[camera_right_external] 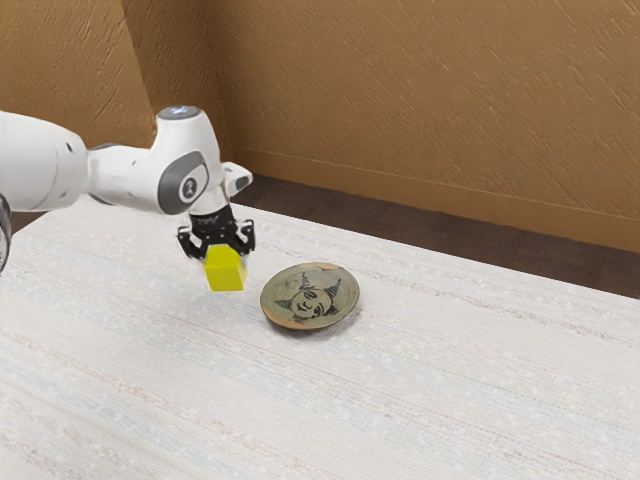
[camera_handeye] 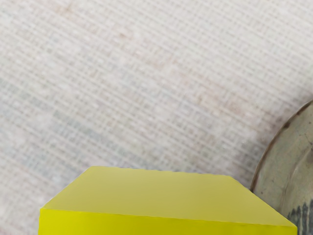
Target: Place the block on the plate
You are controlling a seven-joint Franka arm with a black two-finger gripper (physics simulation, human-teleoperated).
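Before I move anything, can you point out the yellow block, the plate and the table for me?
Yellow block [camera_right_external: 225, 277]: exterior view, on its front side face.
Plate [camera_handeye: 279, 174]: wrist view, just inside its dark rim.
Table [camera_right_external: 460, 390]: exterior view, on its bare top.

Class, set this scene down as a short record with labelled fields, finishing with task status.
object: yellow block
target: round plate with a face drawn on it
surface: pale tabletop
end effector: directly at the yellow block
block position: beside the round plate, toward the exterior view's left
task status: block not yet on plate
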